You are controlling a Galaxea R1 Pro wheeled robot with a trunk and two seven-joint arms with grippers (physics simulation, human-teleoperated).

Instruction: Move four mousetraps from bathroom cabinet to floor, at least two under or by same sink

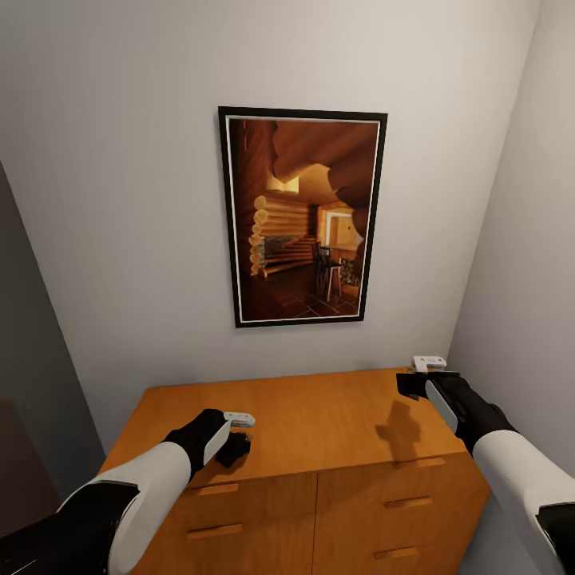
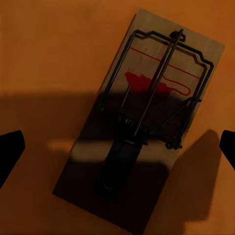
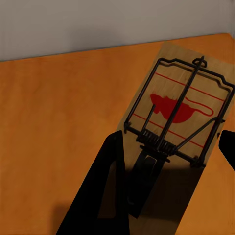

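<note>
The light is soft and even on the pale wall (image 1: 120, 200), and the pictures are sharp, with no glare. On the cabinet (image 1: 319, 415) top, near its right edge, lies a soft dark shadow. In both wrist views a heavy shadow covers the near half of each mousetrap (image 2: 142, 122) (image 3: 171, 127), where details become dim.

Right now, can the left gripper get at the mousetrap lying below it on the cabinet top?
Probably yes. The left gripper is open, one finger on each side of the mousetrap, and nothing else lies between them on the cabinet.
</note>
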